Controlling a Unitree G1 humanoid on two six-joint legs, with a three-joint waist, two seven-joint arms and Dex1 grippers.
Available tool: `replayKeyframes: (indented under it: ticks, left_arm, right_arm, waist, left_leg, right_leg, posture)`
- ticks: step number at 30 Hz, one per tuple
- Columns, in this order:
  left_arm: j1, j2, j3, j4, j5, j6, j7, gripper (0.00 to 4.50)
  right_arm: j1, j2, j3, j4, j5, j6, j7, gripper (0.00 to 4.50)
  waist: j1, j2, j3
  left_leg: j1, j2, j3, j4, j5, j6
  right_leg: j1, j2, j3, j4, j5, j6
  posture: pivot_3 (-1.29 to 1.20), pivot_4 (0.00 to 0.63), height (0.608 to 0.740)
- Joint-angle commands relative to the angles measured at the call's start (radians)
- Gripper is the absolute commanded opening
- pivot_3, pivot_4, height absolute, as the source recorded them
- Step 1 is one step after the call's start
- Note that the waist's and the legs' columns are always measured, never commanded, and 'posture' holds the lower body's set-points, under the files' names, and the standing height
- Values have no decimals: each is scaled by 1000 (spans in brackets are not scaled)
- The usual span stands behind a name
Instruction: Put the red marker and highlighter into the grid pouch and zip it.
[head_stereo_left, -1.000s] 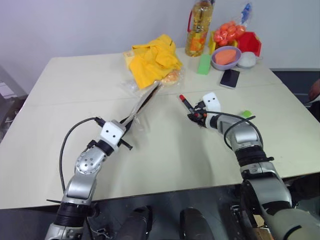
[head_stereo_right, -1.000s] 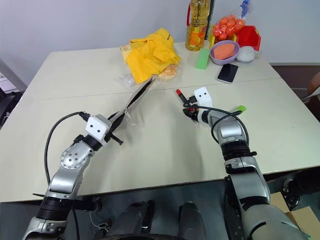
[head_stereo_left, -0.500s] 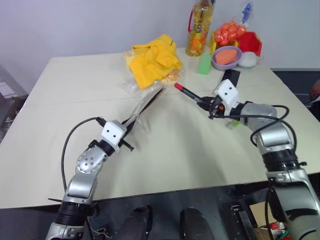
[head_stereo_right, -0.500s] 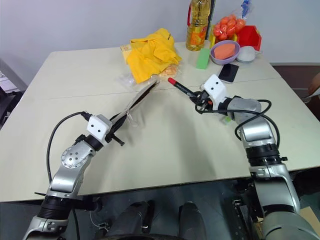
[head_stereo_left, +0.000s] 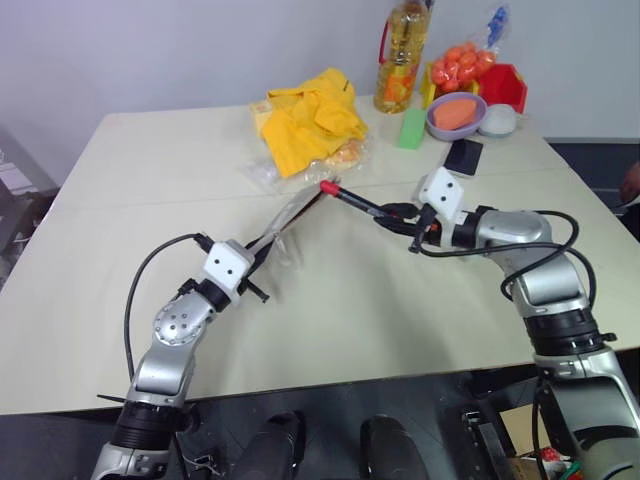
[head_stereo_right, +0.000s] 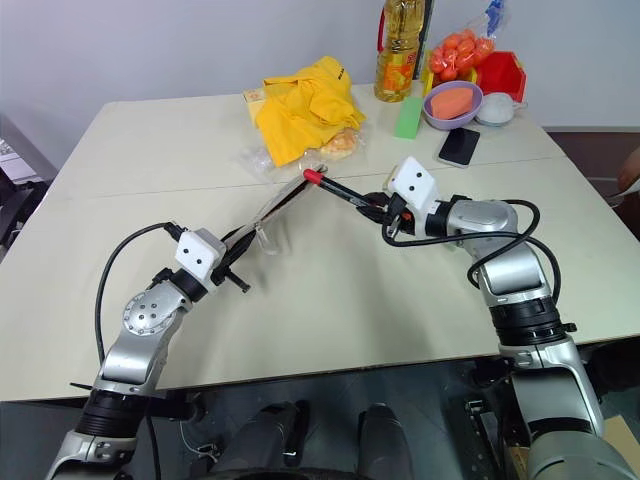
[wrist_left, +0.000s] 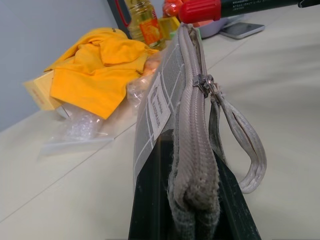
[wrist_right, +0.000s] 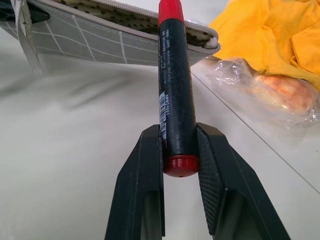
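My left gripper (head_stereo_left: 262, 250) is shut on the near end of the grid pouch (head_stereo_left: 290, 218), holding it edge-up above the table with its zipper edge on top and its wrist loop (wrist_left: 240, 145) hanging. The far end of the pouch (wrist_right: 115, 35) gapes open and shows a dotted lining. My right gripper (head_stereo_left: 395, 212) is shut on the red end of the red marker (head_stereo_left: 355, 200), which points left. The marker's red cap (wrist_right: 171, 11) sits at the rim of the open pouch mouth. The highlighter is hidden from view.
A yellow cloth (head_stereo_left: 305, 120) and a clear bag of bread (head_stereo_left: 345, 155) lie just behind the pouch. At the back right stand an oil bottle (head_stereo_left: 400, 55), a green block (head_stereo_left: 410, 128), a purple bowl (head_stereo_left: 455, 112), a phone (head_stereo_left: 463, 155) and a red container (head_stereo_left: 500, 85).
My right gripper has lifted the red marker off the table and carried it left until its cap reached the pouch's far end. The left gripper and the pouch have stayed put.
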Motion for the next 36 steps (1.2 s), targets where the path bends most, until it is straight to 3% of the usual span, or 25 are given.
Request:
replayKeyframes:
  ticks: [1,18,25,36]
  left_arm:
    - [-15,1,5,-17,-11,-3,0,0]
    - [-8,28,-15,-39,-21,-25,-72,0]
    - [8,114,-56,-59,-28,-64,-211,0]
    - [-31,154,-72,-43,-70,-69,-328,0]
  right_arm:
    - [-25,1,1,-8,-2,-18,5,368]
    - [-27,-61,63,-51,-78,-94,67,368]
    - [-74,-133,181,-64,-230,-276,136,368]
    - [-138,-80,283,-24,-352,-457,154,368]
  waist:
    - [0,0,0]
    - [0,0,0]
    - [-3,0,0]
    - [0,-1,0]
  left_leg:
    - [0,0,0,0,0,0]
    - [0,0,0,0,0,0]
    - [0,0,0,0,0,0]
    - [-1,0,0,0,0,0]
  right_leg:
    - [0,0,0,0,0,0]
    - [0,0,0,0,0,0]
    - [-1,0,0,0,0,0]
    - [-1,0,0,0,0,0]
  posture:
    - [0,150,740]
    - [0,150,740]
    - [0,150,740]
    - [0,150,740]
